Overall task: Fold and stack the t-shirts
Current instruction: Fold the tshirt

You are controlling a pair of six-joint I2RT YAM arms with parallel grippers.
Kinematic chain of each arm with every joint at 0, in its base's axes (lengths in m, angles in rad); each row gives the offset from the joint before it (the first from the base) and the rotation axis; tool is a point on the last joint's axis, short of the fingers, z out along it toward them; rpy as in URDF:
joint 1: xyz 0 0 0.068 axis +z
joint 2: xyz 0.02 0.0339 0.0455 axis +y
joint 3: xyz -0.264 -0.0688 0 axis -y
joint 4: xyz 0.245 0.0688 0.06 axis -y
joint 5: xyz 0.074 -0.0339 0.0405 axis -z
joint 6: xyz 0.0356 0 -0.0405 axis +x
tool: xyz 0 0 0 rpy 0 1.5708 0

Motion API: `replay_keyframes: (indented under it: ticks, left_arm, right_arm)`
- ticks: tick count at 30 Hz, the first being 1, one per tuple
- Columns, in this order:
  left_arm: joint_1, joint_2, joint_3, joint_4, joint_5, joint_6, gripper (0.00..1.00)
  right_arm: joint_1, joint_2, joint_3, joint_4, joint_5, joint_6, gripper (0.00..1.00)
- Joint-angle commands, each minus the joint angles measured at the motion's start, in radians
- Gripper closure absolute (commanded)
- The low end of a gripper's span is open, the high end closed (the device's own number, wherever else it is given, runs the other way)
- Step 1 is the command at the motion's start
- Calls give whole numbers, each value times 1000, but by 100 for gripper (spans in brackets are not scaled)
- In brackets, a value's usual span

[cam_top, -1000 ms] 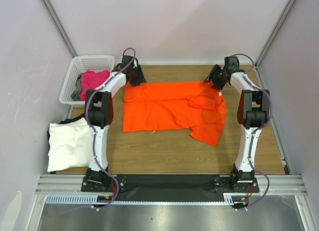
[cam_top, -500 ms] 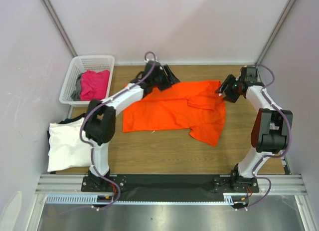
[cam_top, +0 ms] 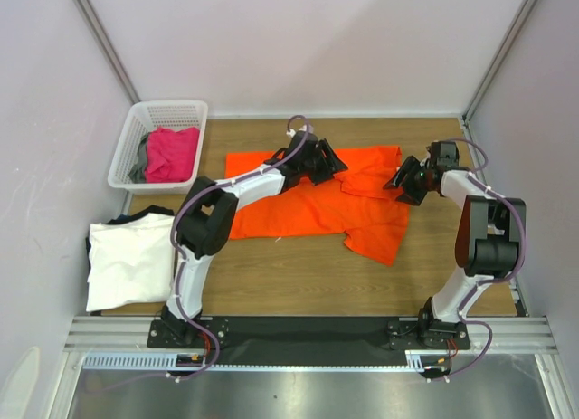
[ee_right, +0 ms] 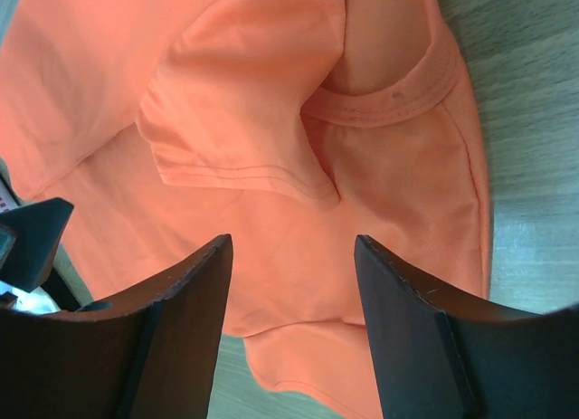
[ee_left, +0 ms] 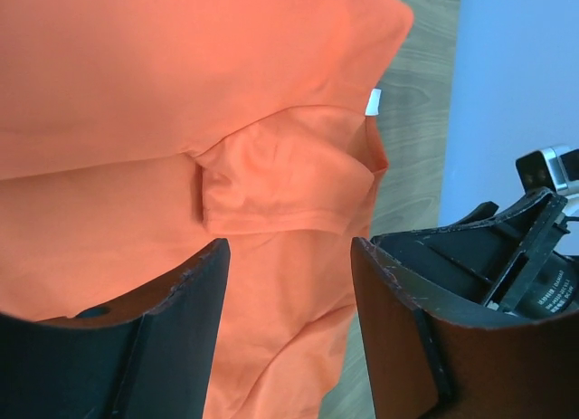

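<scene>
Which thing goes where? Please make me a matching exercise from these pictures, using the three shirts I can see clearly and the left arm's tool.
Things
1. bright orange cloth t-shirt
2. magenta-pink cloth shirt
3. white cloth shirt
4. left tool

Places or states
A. inside the white plastic lattice basket
B. open, over orange cloth
C. spread across the middle of the wooden table
D. at the table's left edge, on the near side

Pairs: 1-C; 2-A; 3-D; 4-B
</scene>
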Motion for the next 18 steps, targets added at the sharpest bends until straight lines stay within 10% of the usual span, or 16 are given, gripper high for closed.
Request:
replay_keyframes:
  ticks: [1,18]
  left_arm:
    - [-14,41,-6,78,-13,-22,38]
    - [-34,157,72,54,12,20,40]
  right_arm:
    - [0,11,-3,77,-13,5,38]
    - [0,87,20,110,-36,14,45]
